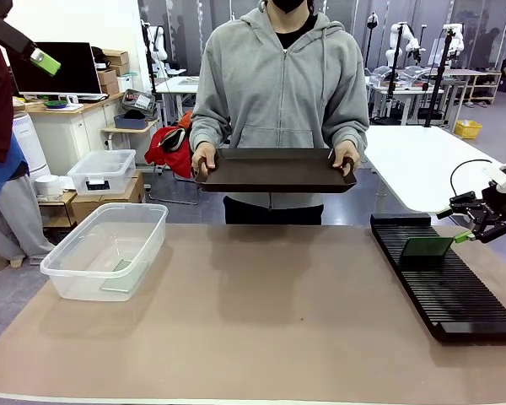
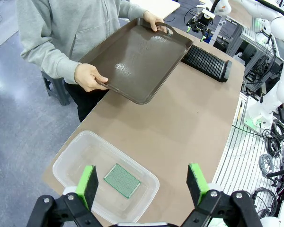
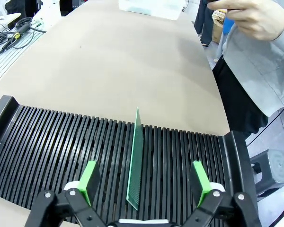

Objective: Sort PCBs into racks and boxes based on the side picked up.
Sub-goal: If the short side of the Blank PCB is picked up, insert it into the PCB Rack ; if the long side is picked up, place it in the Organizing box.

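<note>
Right hand (image 3: 144, 182) gapes over racked PCB (image 3: 135, 161); left hand (image 2: 142, 182) wide, no print legible

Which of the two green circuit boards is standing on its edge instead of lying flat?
The PCB in the black slotted rack stands upright in a slot. The other PCB lies flat on the bottom of the clear tub.

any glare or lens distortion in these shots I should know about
Left wrist view: overhead light glares off the brown tray, and the wide lens bows the table edge. Right wrist view: the rack slots fan outward. Front view: even lighting, soft shadows.
</note>
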